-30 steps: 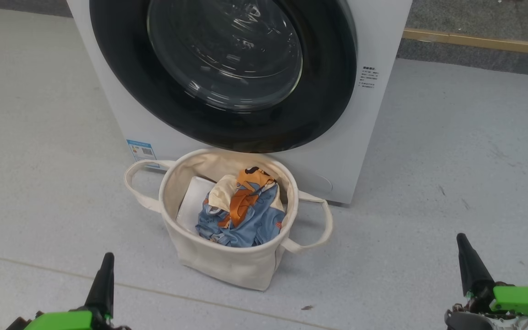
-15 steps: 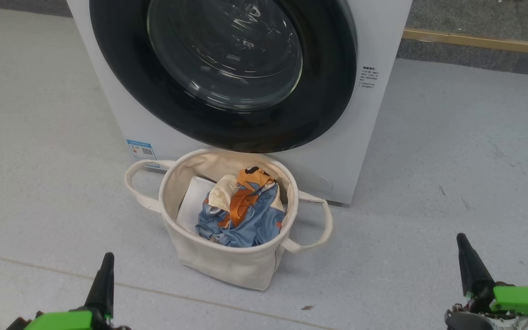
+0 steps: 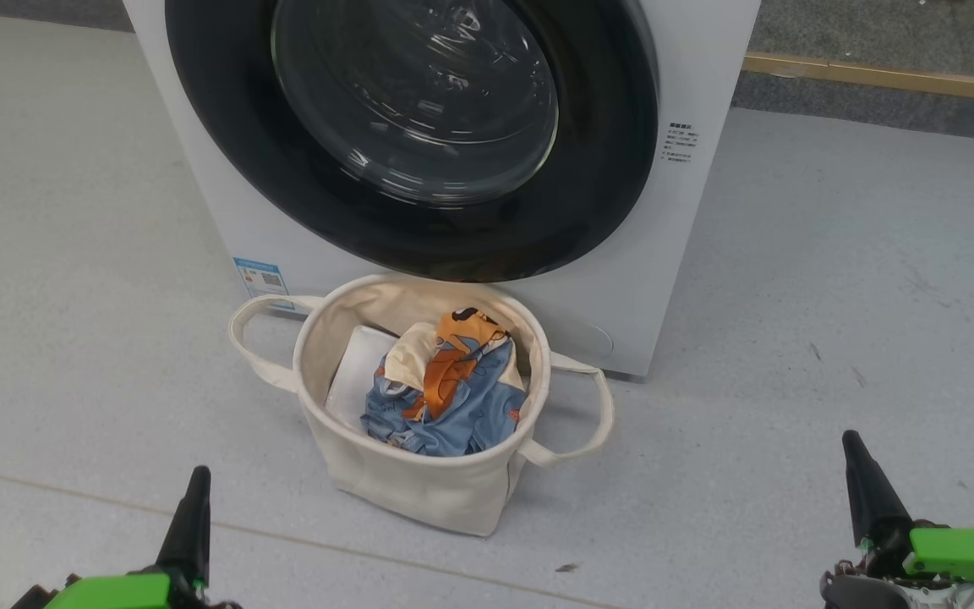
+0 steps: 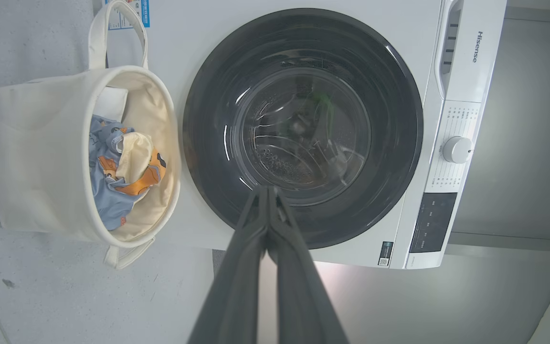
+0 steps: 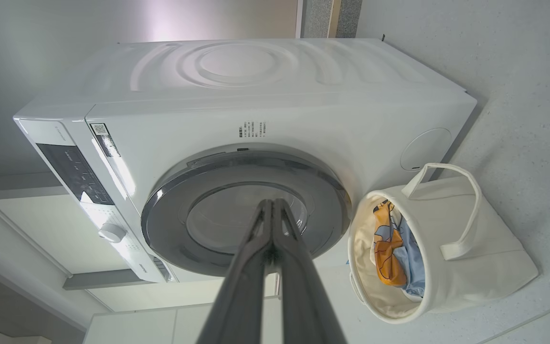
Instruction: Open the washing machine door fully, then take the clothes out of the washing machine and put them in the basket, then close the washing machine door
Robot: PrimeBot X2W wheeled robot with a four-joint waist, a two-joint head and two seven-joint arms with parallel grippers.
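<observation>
the washing machine door sits shut against the front of the white washing machine, its glossy black rim ringing the bulging glass centre. through the glass, in the left wrist view, the drum's perforated metal wall shows. the cream canvas basket stands upright on the grey floor just in front of the machine, below the door, with one loop handle out to each side. the clothes, a crumpled light-blue bundle with orange and cream print, lie inside the basket, and a flat white sheet lies beside them against the basket's left wall. a blue sticker is on the machine's lower front, just behind the left handle.

the left gripper is at the lower left of the head view and the right gripper at the lower right, both well apart from the basket and the machine. each has its two dark fingers pressed together with nothing between them, as the wrist views show.
</observation>
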